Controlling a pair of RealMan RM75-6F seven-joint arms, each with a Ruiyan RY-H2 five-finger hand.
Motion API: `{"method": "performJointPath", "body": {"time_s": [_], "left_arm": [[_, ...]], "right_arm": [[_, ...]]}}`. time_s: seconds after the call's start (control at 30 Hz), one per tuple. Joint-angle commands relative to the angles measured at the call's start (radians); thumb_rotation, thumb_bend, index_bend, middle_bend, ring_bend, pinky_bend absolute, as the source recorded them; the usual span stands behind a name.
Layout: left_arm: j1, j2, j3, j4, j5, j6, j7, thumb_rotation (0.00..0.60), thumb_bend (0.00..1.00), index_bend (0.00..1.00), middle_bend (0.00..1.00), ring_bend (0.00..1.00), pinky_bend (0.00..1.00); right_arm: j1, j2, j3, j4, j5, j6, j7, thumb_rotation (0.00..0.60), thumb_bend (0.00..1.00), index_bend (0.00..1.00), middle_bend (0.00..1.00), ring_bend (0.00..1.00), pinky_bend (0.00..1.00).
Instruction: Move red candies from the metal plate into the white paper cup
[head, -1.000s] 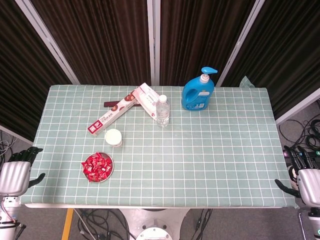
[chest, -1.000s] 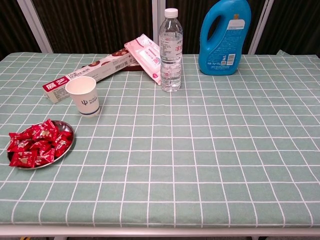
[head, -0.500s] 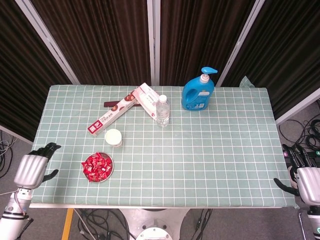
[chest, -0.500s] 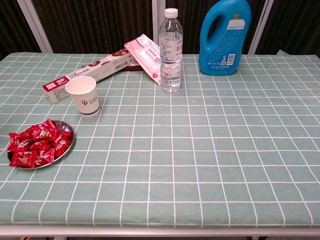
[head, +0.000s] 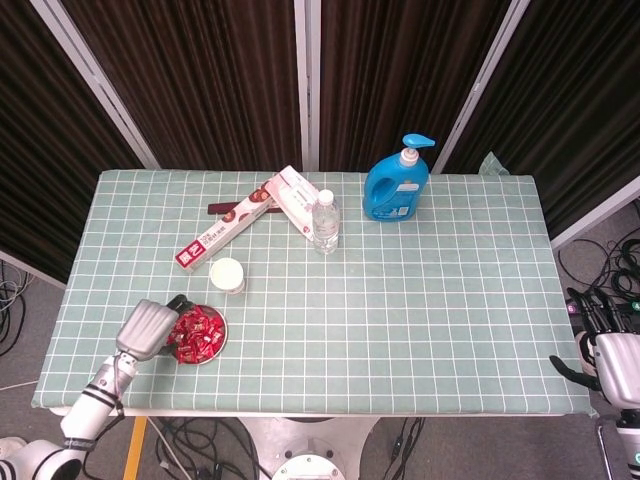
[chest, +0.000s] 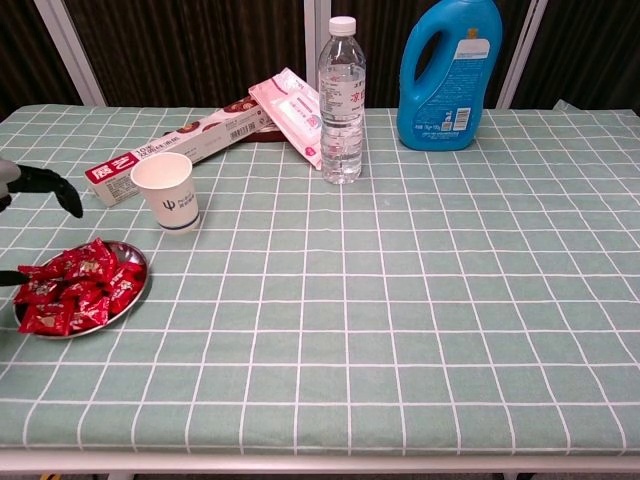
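Note:
A heap of red candies (head: 196, 332) (chest: 76, 283) fills a small metal plate (head: 220, 335) (chest: 140, 283) near the table's front left. Just behind it stands the white paper cup (head: 227, 274) (chest: 166, 190), upright and open-topped. My left hand (head: 148, 325) hovers at the plate's left rim, fingers apart and pointing toward the candies, holding nothing; in the chest view only its dark fingertips (chest: 45, 182) show at the left edge. My right hand (head: 612, 352) hangs off the table's right edge, fingers spread, empty.
Behind the cup lie a long red-and-white box (head: 225, 232) and a pink packet (head: 296, 196). A clear water bottle (head: 325, 221) and a blue detergent bottle (head: 397, 184) stand at the back centre. The checked green tablecloth (head: 420, 320) covers the table.
My left hand has swung in from beyond the table's left edge to the plate's left rim. The right hand has barely moved.

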Motion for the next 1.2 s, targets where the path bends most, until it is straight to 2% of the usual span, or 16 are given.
{"method": "performJointPath", "body": {"time_s": [0.03,0.5,0.8,1.03,1.2], "left_arm": [[-0.015,-0.034,-0.002,0.022,-0.026,-0.021,0.024,0.6,0.17,0.38,0.41,0.88,1.0],[-0.07,-0.108,-0.006,0.075,-0.155,-0.122,0.149,0.6,0.19,0.43,0.47,0.92,1.0],[-0.087,-0.131,-0.002,0.114,-0.168,-0.133,0.118,0.6,0.36,0.55,0.58,0.95,1.0],[-0.089,-0.142,0.008,0.136,-0.149,-0.124,0.055,0.6,0.45,0.64,0.68,0.99,1.0],[-0.081,-0.114,0.013,0.097,-0.129,-0.102,-0.001,0.6,0.49,0.67,0.72,1.0,1.0]], "right_arm": [[0.0,0.0,0.0,0.002,0.004,-0.003,0.002,0.6,0.09,0.02,0.13,0.0,0.22],[0.008,0.0,0.002,0.002,0.019,-0.022,0.001,0.6,0.09,0.02,0.13,0.0,0.22],[0.008,0.003,0.0,0.001,0.024,-0.027,0.002,0.6,0.09,0.02,0.13,0.0,0.23],[0.012,0.005,0.001,-0.01,0.027,-0.034,-0.008,0.6,0.09,0.02,0.13,0.0,0.23],[0.013,0.006,0.0,-0.008,0.023,-0.034,-0.006,0.6,0.09,0.02,0.13,0.0,0.24]]}}
